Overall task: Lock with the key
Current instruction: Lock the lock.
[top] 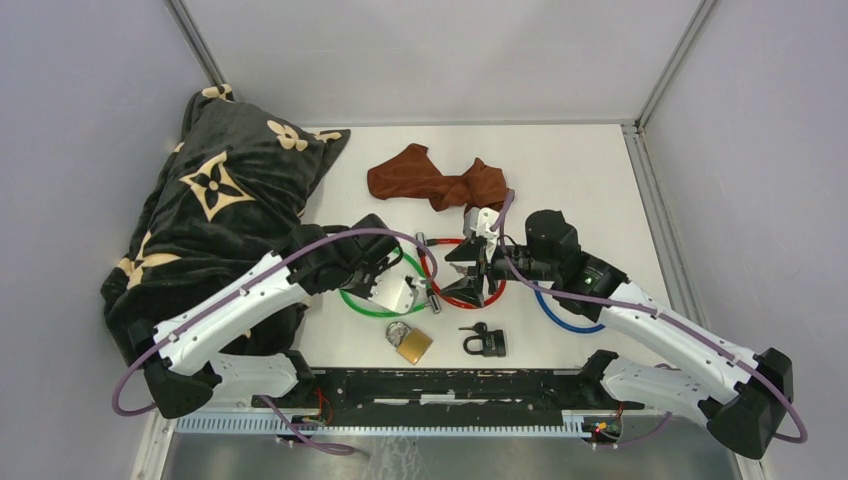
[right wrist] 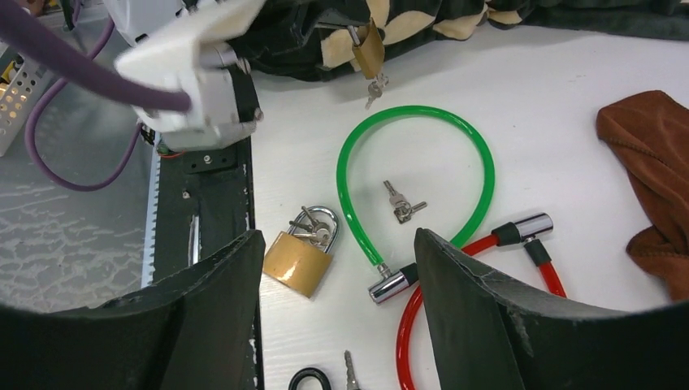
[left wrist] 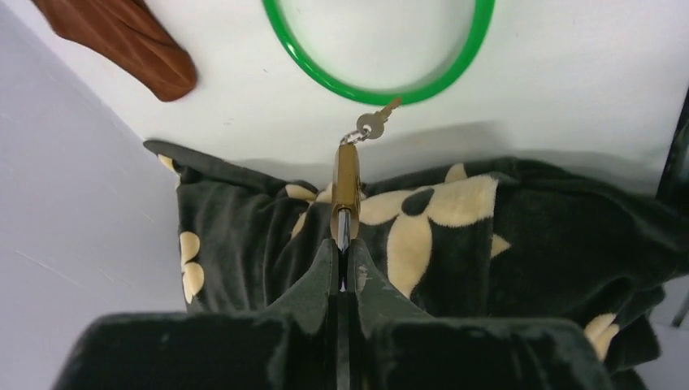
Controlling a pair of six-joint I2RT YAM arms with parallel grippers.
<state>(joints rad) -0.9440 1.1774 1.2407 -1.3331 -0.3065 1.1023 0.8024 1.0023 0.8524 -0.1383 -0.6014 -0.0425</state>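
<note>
The left claw (left wrist: 343, 258) is clamped on the small brass padlock (left wrist: 345, 183), so the right claw (right wrist: 337, 244), spread apart, likely needs to pinch its dangling key (left wrist: 372, 123) next.

A brown cloth (top: 437, 180); a flowered black blanket (top: 235, 150).

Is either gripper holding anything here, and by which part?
The left gripper holds a small brass padlock by its shackle, a key dangling from it. The right gripper is open and empty.
</note>
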